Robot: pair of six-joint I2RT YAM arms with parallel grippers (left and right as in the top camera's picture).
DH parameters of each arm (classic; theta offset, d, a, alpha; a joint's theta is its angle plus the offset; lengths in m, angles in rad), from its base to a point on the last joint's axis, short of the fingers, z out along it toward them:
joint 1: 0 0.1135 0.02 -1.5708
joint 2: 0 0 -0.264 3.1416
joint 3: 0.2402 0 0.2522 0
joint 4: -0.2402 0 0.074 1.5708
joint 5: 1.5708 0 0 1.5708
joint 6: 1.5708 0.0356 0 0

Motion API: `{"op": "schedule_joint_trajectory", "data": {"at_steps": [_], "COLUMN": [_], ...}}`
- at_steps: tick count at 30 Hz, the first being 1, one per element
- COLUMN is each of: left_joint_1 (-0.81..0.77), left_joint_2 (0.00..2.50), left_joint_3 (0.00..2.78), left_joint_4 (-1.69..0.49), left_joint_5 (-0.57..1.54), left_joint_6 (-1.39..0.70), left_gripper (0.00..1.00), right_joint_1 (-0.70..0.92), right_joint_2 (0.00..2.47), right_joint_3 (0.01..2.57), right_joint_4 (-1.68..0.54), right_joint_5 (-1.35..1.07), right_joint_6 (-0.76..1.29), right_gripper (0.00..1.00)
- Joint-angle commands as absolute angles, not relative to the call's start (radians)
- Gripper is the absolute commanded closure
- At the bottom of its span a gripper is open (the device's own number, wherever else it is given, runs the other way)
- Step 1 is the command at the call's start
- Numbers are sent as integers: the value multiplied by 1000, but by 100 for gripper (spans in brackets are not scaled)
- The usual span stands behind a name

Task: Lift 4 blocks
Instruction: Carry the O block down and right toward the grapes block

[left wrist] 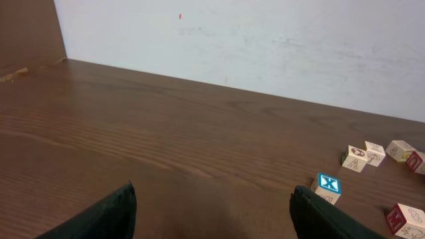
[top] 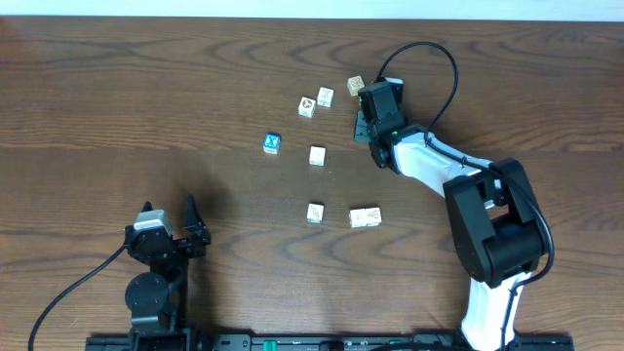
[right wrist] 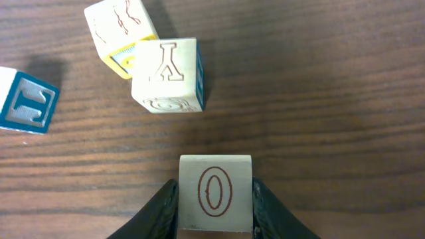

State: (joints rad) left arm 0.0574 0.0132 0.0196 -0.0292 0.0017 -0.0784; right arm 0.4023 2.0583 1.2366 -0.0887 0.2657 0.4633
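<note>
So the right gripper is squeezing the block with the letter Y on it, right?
No. The right gripper is squeezing the red O block, not the Y block, which sits farther off, clear of the fingers. The right wrist view shows it.

Red outlined O on the upper face of the lowest cream block (right wrist: 216, 192) in the right wrist view. Embossed Y, upside down, atop the cream block above it (right wrist: 166, 73). White I or T, unclear which, on the blue face of the block at the left edge (right wrist: 25, 106). White X on the blue-and-white cube (left wrist: 329, 184), left wrist view.
</note>
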Motion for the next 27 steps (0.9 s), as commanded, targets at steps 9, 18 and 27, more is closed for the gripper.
{"op": "schedule_joint_trajectory", "data": {"at_steps": [9,18,27], "left_joint_1": [62,62,62], "left_joint_2": [10,10,10], "left_joint_3": [4,4,4], "left_joint_4": [-73,-73,-73], "left_joint_5": [-10,-10,-10], "left_joint_6": [-83,-83,-83], "left_gripper": [26,26,26], "right_joint_1": [398,398,403], "right_joint_2": [1759,1455,1394], "right_joint_3": [1251,1251,1181], "right_joint_4": [-313,-750,-1049], "right_joint_5": [281,290,271], "right_joint_6": [408,412,490], "right_gripper": [70,70,77]}}
